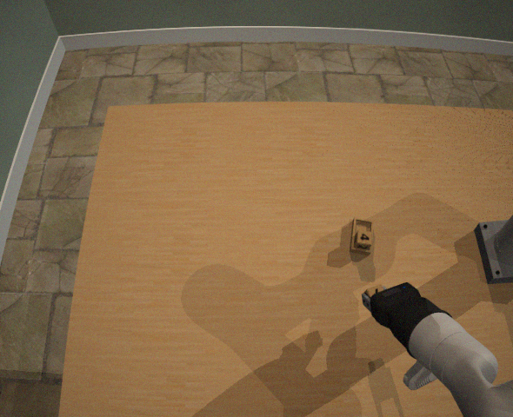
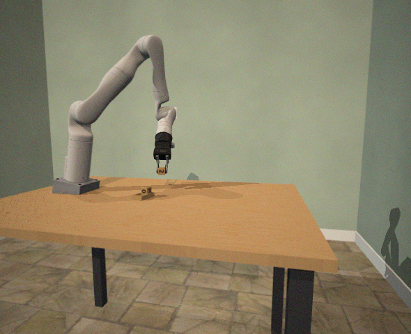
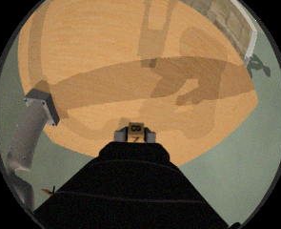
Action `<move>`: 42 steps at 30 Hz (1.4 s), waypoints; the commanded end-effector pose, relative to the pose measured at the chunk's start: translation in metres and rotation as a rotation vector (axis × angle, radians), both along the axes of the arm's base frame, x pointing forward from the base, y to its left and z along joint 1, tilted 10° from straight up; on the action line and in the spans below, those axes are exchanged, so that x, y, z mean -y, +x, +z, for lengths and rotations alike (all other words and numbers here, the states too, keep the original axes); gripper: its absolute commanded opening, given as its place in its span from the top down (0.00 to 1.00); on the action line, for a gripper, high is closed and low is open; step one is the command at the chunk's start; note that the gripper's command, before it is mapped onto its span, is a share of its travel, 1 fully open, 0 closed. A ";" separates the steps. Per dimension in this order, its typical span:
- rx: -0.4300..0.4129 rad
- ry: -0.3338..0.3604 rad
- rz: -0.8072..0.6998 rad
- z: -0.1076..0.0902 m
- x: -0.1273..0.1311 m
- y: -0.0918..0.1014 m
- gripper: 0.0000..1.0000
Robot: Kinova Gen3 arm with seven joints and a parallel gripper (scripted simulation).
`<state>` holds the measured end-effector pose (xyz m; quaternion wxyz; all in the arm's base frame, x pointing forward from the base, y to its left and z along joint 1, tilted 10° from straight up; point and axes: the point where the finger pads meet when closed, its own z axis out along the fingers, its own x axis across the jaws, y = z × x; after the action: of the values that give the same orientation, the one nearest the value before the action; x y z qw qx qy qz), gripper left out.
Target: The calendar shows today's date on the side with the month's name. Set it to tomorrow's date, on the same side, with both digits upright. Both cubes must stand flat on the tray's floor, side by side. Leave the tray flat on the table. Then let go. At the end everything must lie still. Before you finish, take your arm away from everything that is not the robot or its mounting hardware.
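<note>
The end effector (image 1: 373, 296) (image 2: 161, 170) (image 3: 135, 132) grips one cube (image 1: 373, 290) (image 2: 161, 170) (image 3: 135, 132) aloft; the other (image 1: 363, 238) (image 2: 146, 190) seemingly sits in the tray (image 1: 355, 224) (image 2: 139, 197).

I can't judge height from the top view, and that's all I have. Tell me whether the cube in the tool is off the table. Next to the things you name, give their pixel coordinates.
Observer: It is. The exterior view shows the cube (image 1: 374, 290) (image 2: 161, 170) (image 3: 135, 129) held in the tool (image 1: 373, 294) (image 2: 161, 171) (image 3: 135, 132), raised above the table (image 1: 203, 179) (image 2: 198, 216) (image 3: 92, 43).

Operator: Give me the digit on its side facing the exterior camera.

Observer: A 2, lying on its side rather than upright.

Operator: Now one the wrist camera sees.

Observer: An 8, on a face between the two fingers.
</note>
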<state>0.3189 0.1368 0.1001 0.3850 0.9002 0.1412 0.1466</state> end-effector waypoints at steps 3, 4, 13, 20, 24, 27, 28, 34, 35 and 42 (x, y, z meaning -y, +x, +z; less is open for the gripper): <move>0.003 0.006 0.000 0.002 -0.001 0.001 0.43; 0.003 0.006 0.000 0.002 -0.001 0.001 0.43; -0.007 0.025 0.002 0.002 -0.001 0.001 0.43; -0.062 0.145 0.020 0.001 0.001 0.001 0.43; -0.081 0.200 0.031 0.002 0.001 0.001 0.43; -0.088 0.226 0.037 0.003 0.001 0.001 0.43; -0.090 0.235 0.039 0.004 0.001 0.001 0.43; -0.093 0.246 0.042 0.004 0.001 0.001 0.43; -0.094 0.247 0.042 0.004 0.001 0.001 0.43; -0.109 0.268 0.043 0.003 0.002 0.000 0.43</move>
<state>0.3178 0.1366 0.1014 0.2512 0.9461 0.1639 0.1224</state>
